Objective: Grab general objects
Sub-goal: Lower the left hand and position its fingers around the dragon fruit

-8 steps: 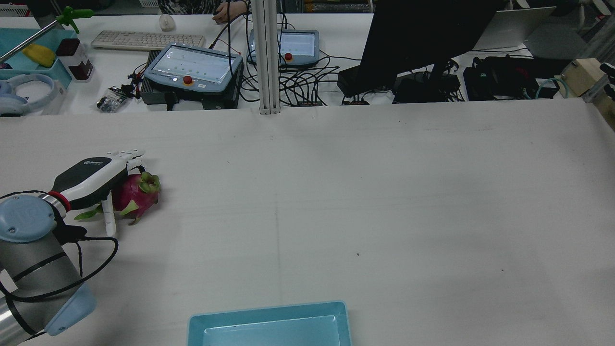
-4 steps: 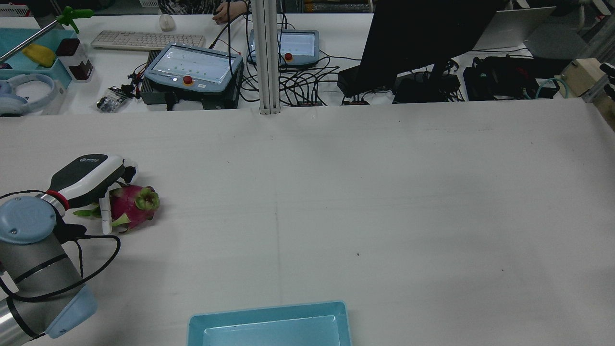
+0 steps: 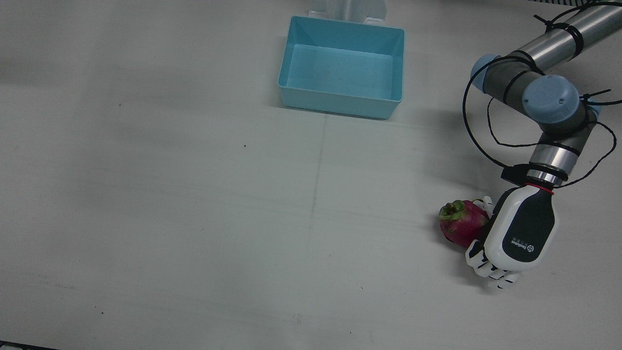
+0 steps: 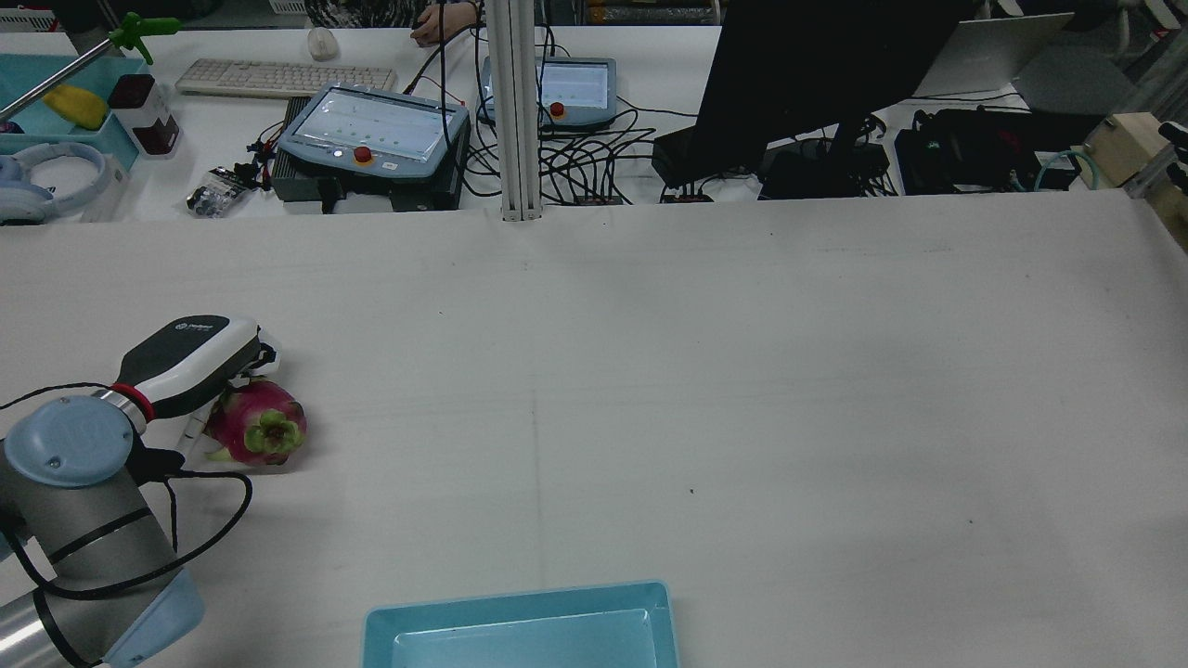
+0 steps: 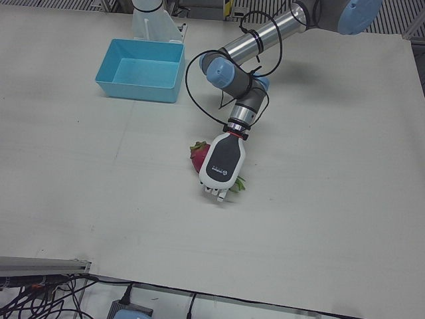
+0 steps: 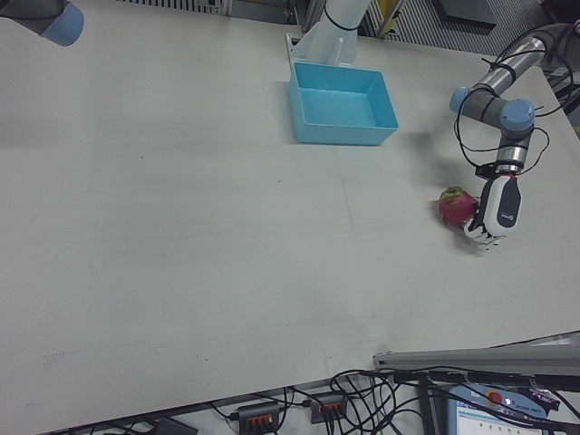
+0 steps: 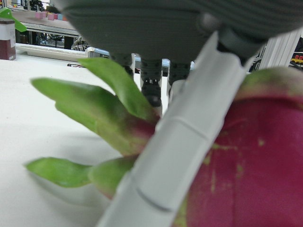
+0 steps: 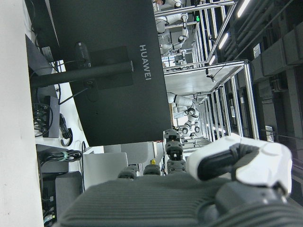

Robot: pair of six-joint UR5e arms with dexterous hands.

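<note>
Front view: we record a dragon fruit (image 3: pixel 462 222) on the white table (image 3: pixel 194 194), well apart from the blue bin (image 3: pixel 341 66). Our left hand (image 3: pixel 517 238) lies over its side, fingers (image 3: pixel 491 274) curled around it.

Rear view: we find the fruit (image 4: pixel 258 432) at the table's left, tucked under the left hand (image 4: pixel 190 362).

Left-front view: the hand (image 5: pixel 222 165) covers most of the fruit (image 5: pixel 198 155); green leaves poke out beside it.

Left hand view: one white finger (image 7: pixel 184 142) presses across the red skin (image 7: pixel 251 170), grasping it.

Right hand view: our right hand (image 8: pixel 189 189) is raised facing a monitor (image 8: pixel 109 71), holding nothing, fingers loosely spread.
</note>
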